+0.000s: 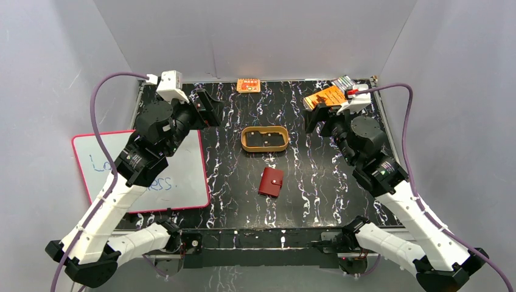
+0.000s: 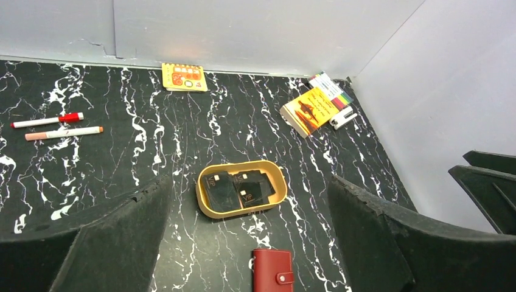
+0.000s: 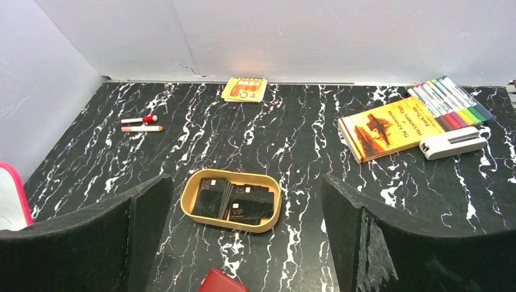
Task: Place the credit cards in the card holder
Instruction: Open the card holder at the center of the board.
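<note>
Left gripper (image 2: 249, 201) and right gripper (image 3: 243, 194) hung with jaws wide apart, empty; wallet (image 1: 271, 182) lay shut near tray (image 3: 228, 224) holding dark cards (image 2: 237, 191).

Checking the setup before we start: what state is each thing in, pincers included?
Wallet: closed, tab over the front, lying flat.
Cards: overlapping in the tray, none in the wallet.
Left pincer: open, empty.
Right pincer: open, empty.
Book: closed.
Red marker: capped.
Whiteboard: written on.
</note>
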{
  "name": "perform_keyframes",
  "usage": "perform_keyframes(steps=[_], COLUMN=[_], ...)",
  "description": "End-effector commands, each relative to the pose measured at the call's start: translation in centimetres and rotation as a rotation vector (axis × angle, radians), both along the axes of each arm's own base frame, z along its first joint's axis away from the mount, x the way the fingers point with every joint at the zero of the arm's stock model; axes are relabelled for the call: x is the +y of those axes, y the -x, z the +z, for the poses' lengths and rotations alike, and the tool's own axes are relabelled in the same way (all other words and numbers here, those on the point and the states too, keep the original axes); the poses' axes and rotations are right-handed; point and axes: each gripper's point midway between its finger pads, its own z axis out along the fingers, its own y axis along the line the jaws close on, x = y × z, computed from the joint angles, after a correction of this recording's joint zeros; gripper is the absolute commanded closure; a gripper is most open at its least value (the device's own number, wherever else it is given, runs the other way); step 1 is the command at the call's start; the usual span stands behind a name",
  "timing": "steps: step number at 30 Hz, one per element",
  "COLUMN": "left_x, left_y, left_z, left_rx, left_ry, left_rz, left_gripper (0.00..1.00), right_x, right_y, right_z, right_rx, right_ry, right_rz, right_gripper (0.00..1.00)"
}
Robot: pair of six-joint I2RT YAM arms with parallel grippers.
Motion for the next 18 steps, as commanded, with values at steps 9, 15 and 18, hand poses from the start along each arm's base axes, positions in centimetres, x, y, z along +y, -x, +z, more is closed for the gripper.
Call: perform_keyframes(steps=[9,15,18], left_x=[-0.2,-0.4,-0.5], left_y=[0.7,0.6,0.7], left_z=[0.2,-0.3,-0.6], left_rx=[-0.037,-0.047,-0.072], left_ry=[-0.034,-0.032,-0.017], left_rz=[-0.050,-0.056,-0.065], left_gripper=[0.05,0.04,0.04], right_x=[0.6,2.1,2.6], right_y=[1.3,0.4,-0.3], right_z=[2.5,0.6,-1.8], right_rx=[-0.082,0.064,0.139], right_ry=[-0.080,0.007,0.027], right_rz=[0.068,0.107,0.092], right_gripper=[0.01,0.01,0.01])
